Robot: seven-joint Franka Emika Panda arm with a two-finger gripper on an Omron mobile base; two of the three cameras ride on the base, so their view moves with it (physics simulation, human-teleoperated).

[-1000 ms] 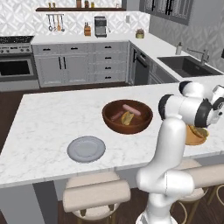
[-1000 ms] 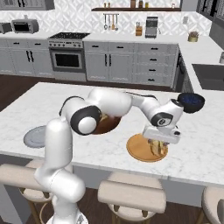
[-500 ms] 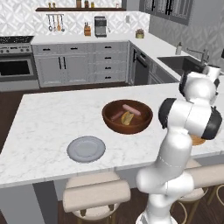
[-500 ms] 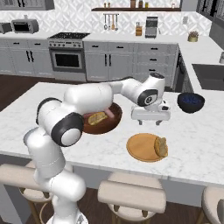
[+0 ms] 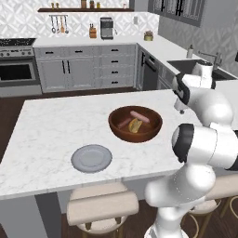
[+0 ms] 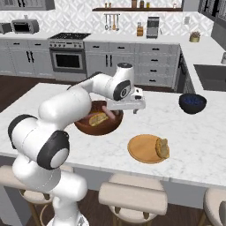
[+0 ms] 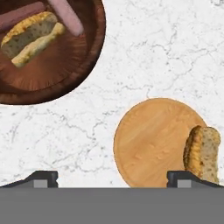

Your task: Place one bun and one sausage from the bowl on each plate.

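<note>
The jaws (image 6: pixel 133 108) are hanging spread and holding nothing above the white marble worktop (image 6: pixel 185 132), just beside the right rim of the reddish-brown bowl (image 6: pixel 98 122); in the hand view the two dark fingertips (image 7: pixel 41 178) are standing wide apart at the bottom edge, with bare marble and the orange-tan plate (image 7: pixel 151 142) lying between and ahead of them; that plate is sitting apart from the bowl (image 7: pixel 46 52), and one bun (image 7: pixel 202 153) is resting on its edge near the rim, close above the right fingertip; the bowl is lying well off toward the upper left of the hand view, carrying a second bun (image 7: pixel 33 37) and two sausages, a pale pink sausage (image 7: pixel 65 16) and a darker sausage (image 7: pixel 19 15) tucked against the bun; in the left base view the grey-blue plate (image 5: pixel 91 158) is lying bare on the near left of the worktop, apart from the bowl (image 5: pixel 135 123); a small dark blue bowl (image 6: pixel 192 103) is sitting toward the far right of the worktop, well apart from the jaws.
</note>
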